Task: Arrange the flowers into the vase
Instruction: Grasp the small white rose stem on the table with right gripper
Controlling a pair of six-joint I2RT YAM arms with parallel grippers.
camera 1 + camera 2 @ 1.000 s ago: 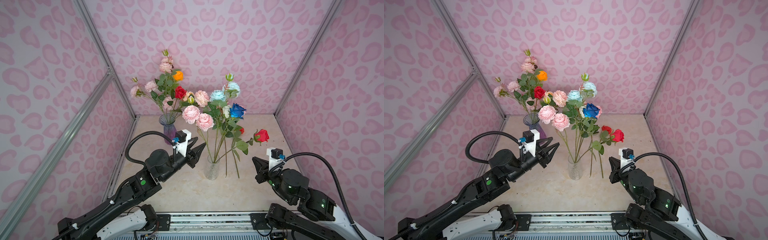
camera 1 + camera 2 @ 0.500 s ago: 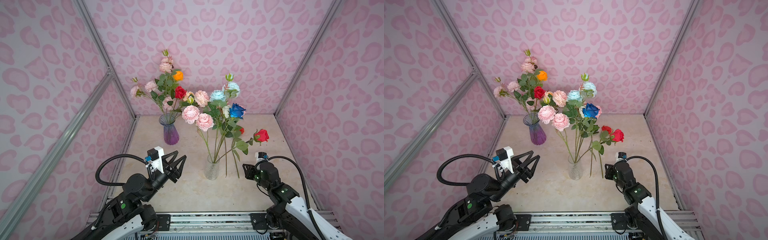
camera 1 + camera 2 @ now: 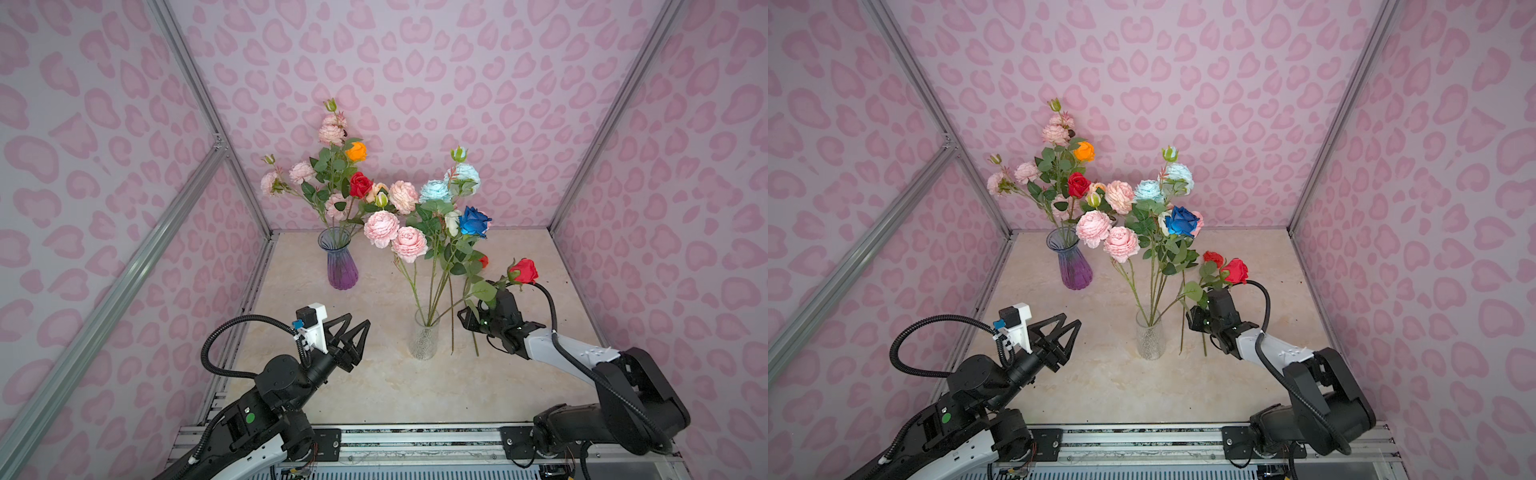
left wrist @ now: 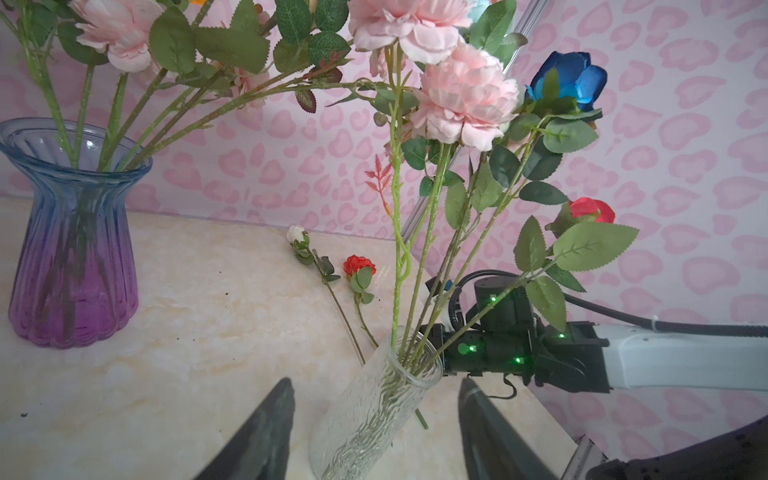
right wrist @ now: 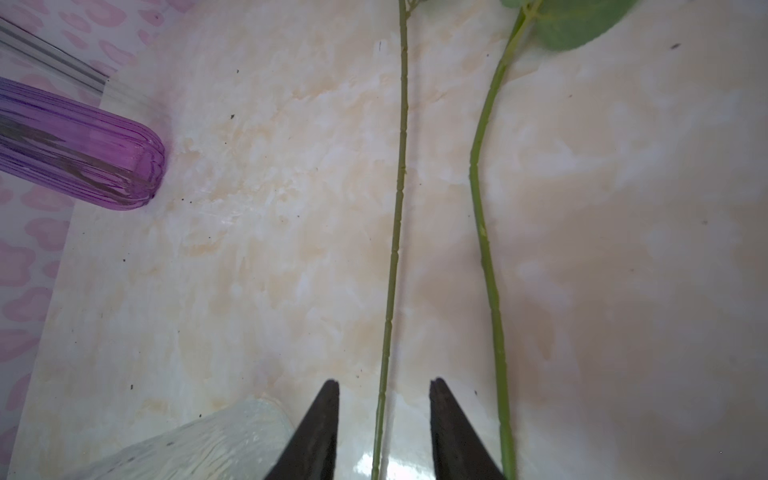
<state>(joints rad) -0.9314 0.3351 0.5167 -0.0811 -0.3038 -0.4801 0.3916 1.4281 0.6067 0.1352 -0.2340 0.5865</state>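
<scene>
Several flowers (image 3: 409,245) stand in a clear glass vase (image 3: 424,338) mid-table, and one red rose (image 3: 524,271) leans out to the right. More flowers (image 3: 359,185) fill a purple vase (image 3: 343,264) at the back left. Two loose flowers lie right of the clear vase: a white bud (image 4: 296,233) on a thin stem (image 5: 399,199) and a red rose (image 4: 358,264) on a thicker stem (image 5: 482,224). My right gripper (image 5: 384,381) hangs open over the thin stem, which runs between its jaws untouched. My left gripper (image 3: 360,320) is open and empty, left of the clear vase (image 4: 374,411).
Pink patterned walls with metal posts (image 3: 208,137) close in the marble tabletop (image 3: 374,386) on three sides. A rail (image 3: 415,440) runs along the front edge. The right arm's cable (image 3: 550,307) loops up beside the leaning red rose.
My left gripper has drawn back leftward from the clear vase and opened wider. My right gripper has moved left over the loose stems and gone from shut to open.
</scene>
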